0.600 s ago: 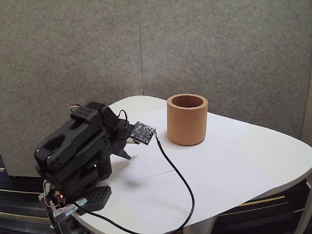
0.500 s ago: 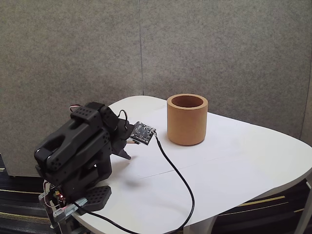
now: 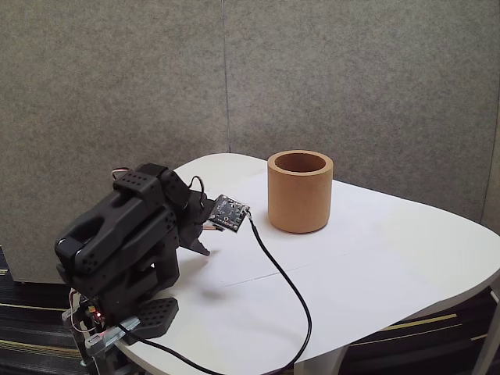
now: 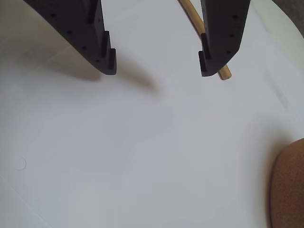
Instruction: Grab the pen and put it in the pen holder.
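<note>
In the wrist view my gripper (image 4: 157,71) is open, its two dark fingers spread wide above the white table. The pen (image 4: 192,14), a thin tan stick, lies on the table at the top right. It runs under the right finger (image 4: 221,28), and its end pokes out just past that fingertip. Nothing is between the jaws. The pen holder (image 3: 300,191), a thick-walled orange-brown cup, stands upright near the middle of the table in the fixed view, to the right of the folded black arm (image 3: 125,234). Its edge (image 4: 289,190) shows at the lower right of the wrist view.
A black cable (image 3: 285,281) runs from the small camera board (image 3: 229,212) on the arm across the table and off its front edge. The white table (image 3: 391,266) is rounded, with a grey partition wall behind it.
</note>
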### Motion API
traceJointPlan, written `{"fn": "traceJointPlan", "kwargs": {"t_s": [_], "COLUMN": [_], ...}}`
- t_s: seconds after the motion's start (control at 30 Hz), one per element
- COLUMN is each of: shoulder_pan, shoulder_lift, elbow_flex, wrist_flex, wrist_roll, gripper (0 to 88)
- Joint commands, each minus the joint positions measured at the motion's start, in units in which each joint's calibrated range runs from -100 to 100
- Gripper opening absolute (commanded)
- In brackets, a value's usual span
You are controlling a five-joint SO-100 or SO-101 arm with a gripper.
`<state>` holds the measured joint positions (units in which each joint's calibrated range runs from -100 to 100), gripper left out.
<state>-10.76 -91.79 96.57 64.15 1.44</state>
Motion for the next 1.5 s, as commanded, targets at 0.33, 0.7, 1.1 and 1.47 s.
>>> {"fn": "traceJointPlan", "kwargs": {"t_s": [0.33, 0.7, 1.1, 1.47], "shoulder_pan": [-0.1, 0.1, -0.3, -8.0], "shoulder_lift": [-0.3, -0.3, 1.7, 36.2], "elbow_flex": [-0.3, -3.1, -26.4, -62.2], "wrist_flex": [0.2, -0.7, -0.8, 0.2], "wrist_roll": [0.0, 0.0, -0.1, -7.3], "gripper": [24.2, 24.2, 24.2, 24.2]}}
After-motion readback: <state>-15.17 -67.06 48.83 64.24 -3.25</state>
